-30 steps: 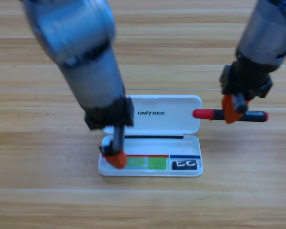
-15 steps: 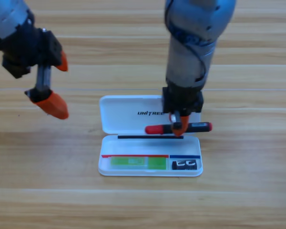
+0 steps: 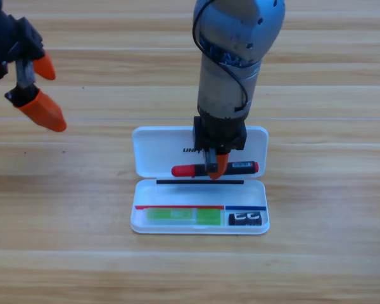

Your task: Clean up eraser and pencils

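Leftward-carried red-capped marker (image 3: 215, 170) partly hidden by right tool (image 3: 216, 170).

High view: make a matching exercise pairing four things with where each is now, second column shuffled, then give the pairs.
Things:
1. marker
2. green stick
3. eraser
4. left gripper

Places:
A. right end of the case's tray
B. upper left, off the case, jaws open
C. held in the right gripper over the lid's lower edge
D. left part of the tray

Pairs: 1-C, 2-D, 3-A, 4-B
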Available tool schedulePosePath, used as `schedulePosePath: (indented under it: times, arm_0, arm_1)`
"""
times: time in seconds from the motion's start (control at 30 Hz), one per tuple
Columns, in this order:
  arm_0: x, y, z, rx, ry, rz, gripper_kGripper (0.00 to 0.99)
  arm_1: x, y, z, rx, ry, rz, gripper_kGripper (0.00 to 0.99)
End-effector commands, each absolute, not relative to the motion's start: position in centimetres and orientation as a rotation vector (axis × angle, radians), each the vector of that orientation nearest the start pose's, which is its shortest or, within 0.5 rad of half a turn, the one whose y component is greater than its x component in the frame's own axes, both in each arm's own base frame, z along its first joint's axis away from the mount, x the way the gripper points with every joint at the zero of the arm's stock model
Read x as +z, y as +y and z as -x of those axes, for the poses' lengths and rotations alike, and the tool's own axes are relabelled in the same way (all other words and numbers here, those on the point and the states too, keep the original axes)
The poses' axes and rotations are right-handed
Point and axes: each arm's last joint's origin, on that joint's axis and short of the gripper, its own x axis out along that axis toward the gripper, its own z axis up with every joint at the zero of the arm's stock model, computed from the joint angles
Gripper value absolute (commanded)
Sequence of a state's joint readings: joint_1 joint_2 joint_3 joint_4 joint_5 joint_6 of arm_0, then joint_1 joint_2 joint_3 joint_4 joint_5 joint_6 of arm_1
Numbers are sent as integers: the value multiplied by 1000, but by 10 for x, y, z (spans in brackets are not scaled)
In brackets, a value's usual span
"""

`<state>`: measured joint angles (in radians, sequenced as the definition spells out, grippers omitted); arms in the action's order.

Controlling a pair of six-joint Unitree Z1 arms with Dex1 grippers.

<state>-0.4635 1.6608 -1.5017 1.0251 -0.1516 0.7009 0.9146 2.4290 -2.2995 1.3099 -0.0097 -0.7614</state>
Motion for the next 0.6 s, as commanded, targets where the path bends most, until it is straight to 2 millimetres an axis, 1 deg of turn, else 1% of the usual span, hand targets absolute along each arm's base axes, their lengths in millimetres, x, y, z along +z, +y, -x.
schedulePosePath:
  times: [0.03,0.2,0.3,0.47,0.6]
  arm_0:
    - [356,-124,-263,-926,991,-748,990]
    - [353,-123,-260,-934,985,-740,990]
    - [352,-123,-261,-934,979,-740,990]
    - [351,-116,-266,-913,963,-712,990]
    - [344,-111,-271,-904,966,-688,990]
  arm_1:
    - [214,418,-291,1290,1076,1316,0]
    - [218,422,-281,1313,1074,1313,0]
    - [214,423,-282,1311,1079,1314,0]
    - [210,423,-282,1309,1093,1314,0]
    - [210,423,-282,1303,1093,1318,0]
